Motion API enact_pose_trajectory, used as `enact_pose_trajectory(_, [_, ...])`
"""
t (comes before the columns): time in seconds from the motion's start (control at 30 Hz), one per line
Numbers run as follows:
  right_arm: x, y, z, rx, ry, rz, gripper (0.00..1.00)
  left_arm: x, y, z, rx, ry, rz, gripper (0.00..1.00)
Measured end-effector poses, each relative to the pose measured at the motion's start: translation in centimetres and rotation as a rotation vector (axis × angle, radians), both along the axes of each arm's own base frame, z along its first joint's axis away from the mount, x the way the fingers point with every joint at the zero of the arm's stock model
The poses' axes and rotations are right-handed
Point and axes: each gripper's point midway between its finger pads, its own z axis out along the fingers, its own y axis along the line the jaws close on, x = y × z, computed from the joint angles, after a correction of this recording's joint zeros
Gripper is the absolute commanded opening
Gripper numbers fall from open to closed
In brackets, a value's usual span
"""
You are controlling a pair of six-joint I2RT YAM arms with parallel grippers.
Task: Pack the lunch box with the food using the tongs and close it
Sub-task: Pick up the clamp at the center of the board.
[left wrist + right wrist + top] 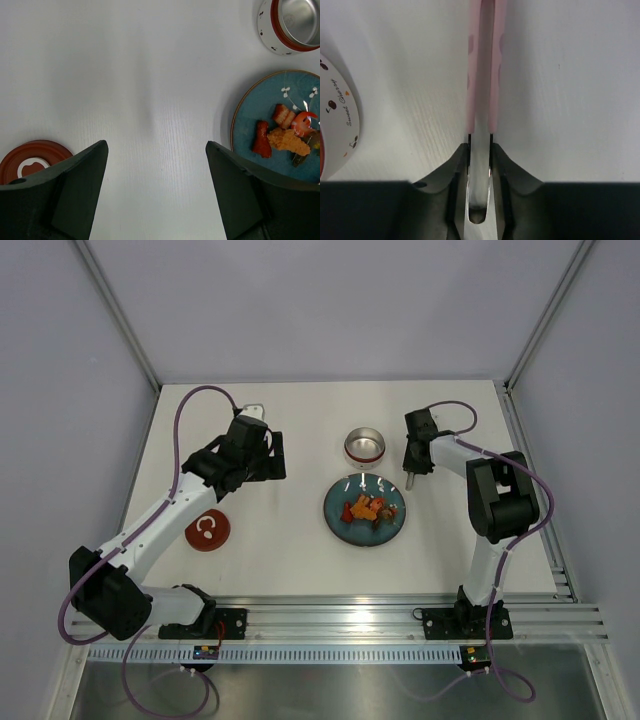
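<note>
Two claws are over the white desk (pixel 280 560). The right claw (pixel 480 147) is pinching the tongs (pixel 481 75): its fingers press on both shiny metal arms near the joined end. The pink-covered arms run out toward 12 o'clock in the wrist view, close together. Whether their tips touch the desk cannot be told. From above, that claw and the tongs sit at about 2 o'clock from the teal plate (pixel 340 528), just beside its rim, and at 3 o'clock from the lunch box (pixel 365 447). The lunch box stands upright and open on the desk at 12 o'clock from the plate, near it but apart, its steel inside showing. The food (pixel 368 508), orange and red pieces, lies bunched near the middle of the plate. The red lid (pixel 208 531) with its white curl lies flat at 9 o'clock from the plate, well apart. The left claw (pixel 156 145) is spread wide above the desk, at 9 o'clock from the lunch box
</note>
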Motion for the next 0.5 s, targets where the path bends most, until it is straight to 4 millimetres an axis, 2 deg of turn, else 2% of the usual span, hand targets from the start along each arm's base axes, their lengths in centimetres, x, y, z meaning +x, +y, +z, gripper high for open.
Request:
enact_pose_trajectory(0.07, [0.0,0.1,0.1,0.001,0.004,0.003,0.10,-0.1,0.1,-0.1,0.003,0.005,0.000,0.83])
enact_pose_trajectory(0.2, [-1.0,0.2,0.3,0.013,0.045,0.013,0.09,-0.2,0.1,-0.2,0.006,0.010,0.000,0.83])
enact_pose_trajectory(0.3, [-2.4,0.4,1.5,0.030,0.075,0.023,0.08,-0.2,0.1,-0.2,0.006,0.010,0.000,0.83])
enact_pose_trajectory(0.4, [-3.4,0.6,4.2,0.061,0.061,0.027,0.08,-0.2,0.1,-0.1,0.006,0.009,-0.001,0.83])
enact_pose_trajectory(0.5, [-4.4,0.9,8.1,0.102,0.003,0.033,0.08,-0.2,0.1,-0.1,0.006,0.009,-0.001,0.83])
